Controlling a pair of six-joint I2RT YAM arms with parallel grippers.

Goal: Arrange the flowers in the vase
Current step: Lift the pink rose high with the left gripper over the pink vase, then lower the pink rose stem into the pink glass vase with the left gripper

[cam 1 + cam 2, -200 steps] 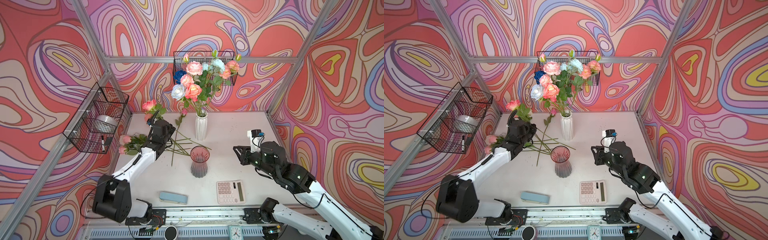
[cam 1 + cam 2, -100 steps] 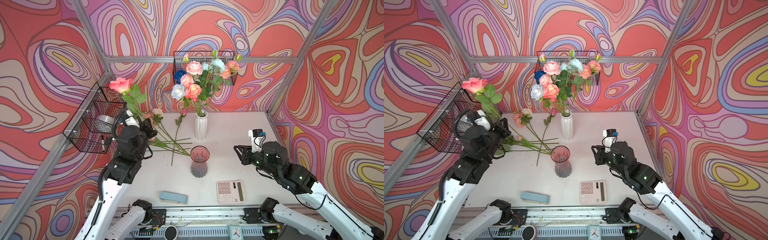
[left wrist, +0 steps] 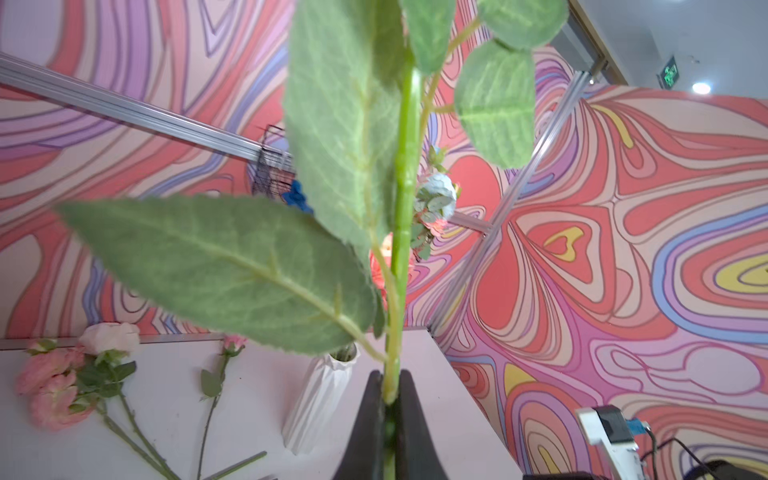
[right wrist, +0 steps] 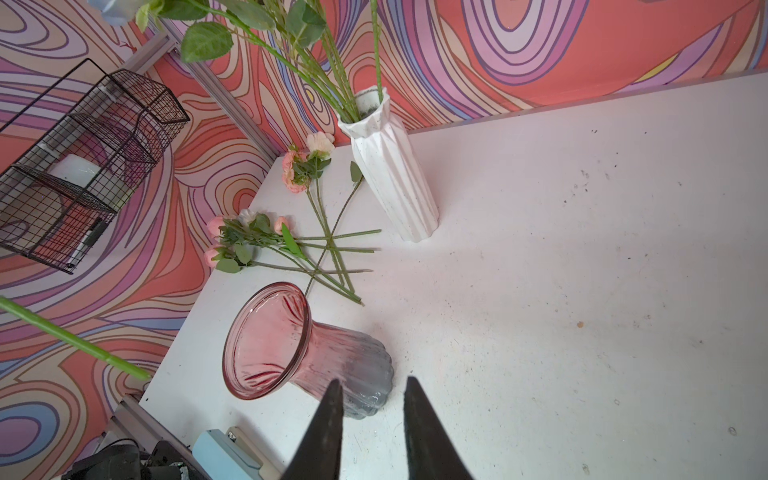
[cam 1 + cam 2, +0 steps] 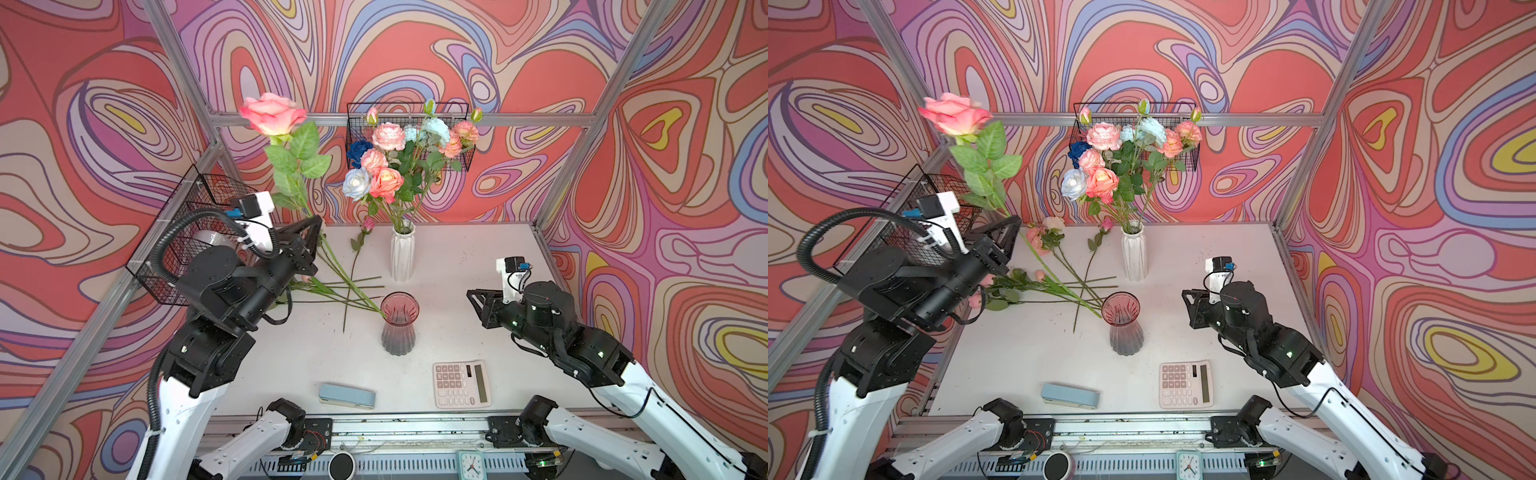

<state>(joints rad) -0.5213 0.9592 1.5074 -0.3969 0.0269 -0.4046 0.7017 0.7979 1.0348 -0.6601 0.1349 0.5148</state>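
My left gripper (image 5: 316,227) (image 3: 390,388) is shut on the green stem of a pink rose (image 5: 272,114) (image 5: 953,114), held high with its head up. The stem's lower end (image 4: 141,374) hangs above and to the left of the rim of the empty pink glass vase (image 5: 399,322) (image 4: 291,345). A white vase (image 5: 402,253) (image 5: 1133,253) at the back holds several flowers (image 5: 386,166). Loose flowers (image 5: 1042,241) (image 4: 249,241) lie on the table's left. My right gripper (image 5: 471,296) (image 4: 372,390) hovers open and empty, right of the pink vase.
A wire basket (image 5: 195,232) hangs on the left wall, close behind my left arm. Another wire basket (image 5: 457,137) hangs on the back wall. A calculator (image 5: 461,384) and a pale blue case (image 5: 347,395) lie near the table's front edge (image 5: 374,411).
My left arm has lifted the pink rose off the table, pulled back to the left and tilted it upright. The right arm has not moved.
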